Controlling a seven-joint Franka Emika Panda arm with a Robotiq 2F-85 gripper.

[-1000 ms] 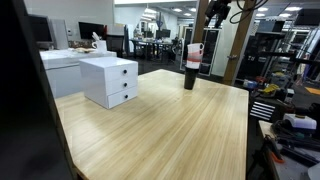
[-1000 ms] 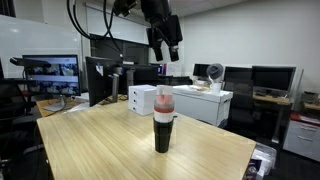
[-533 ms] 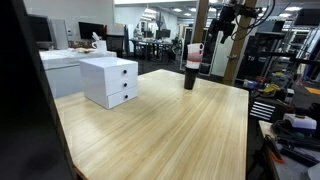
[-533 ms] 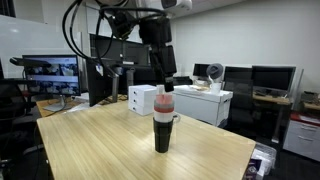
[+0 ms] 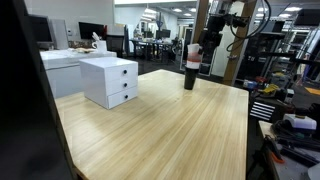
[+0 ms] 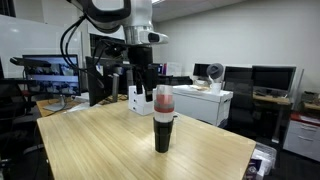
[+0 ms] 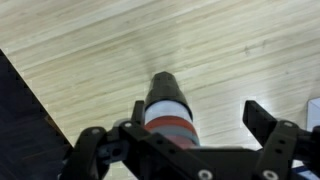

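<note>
The Robotiq gripper (image 6: 146,90) stands with its jaws spread as wide as they go and holds nothing. In the wrist view, its two fingers (image 7: 90,140) frame a black tumbler (image 7: 165,100) from either side, with a clear gap only between the right finger and the tumbler's wall, so no grip shows. In an exterior view the gripper (image 5: 206,48) hangs at the height of the tumbler's top, just beside it; whether it sits directly over the tumbler cannot be told from that angle.

The tumbler (image 6: 163,125) stands upright on a light wooden table (image 6: 95,140), near the table's far edge as seen in an exterior view (image 5: 190,72). Its lower body is black and its upper part is white with a red band.

By count: one gripper with two fingers, one tumbler, one table, and one white drawer unit (image 5: 110,80) with three drawers, standing on the same table well apart from the tumbler.
</note>
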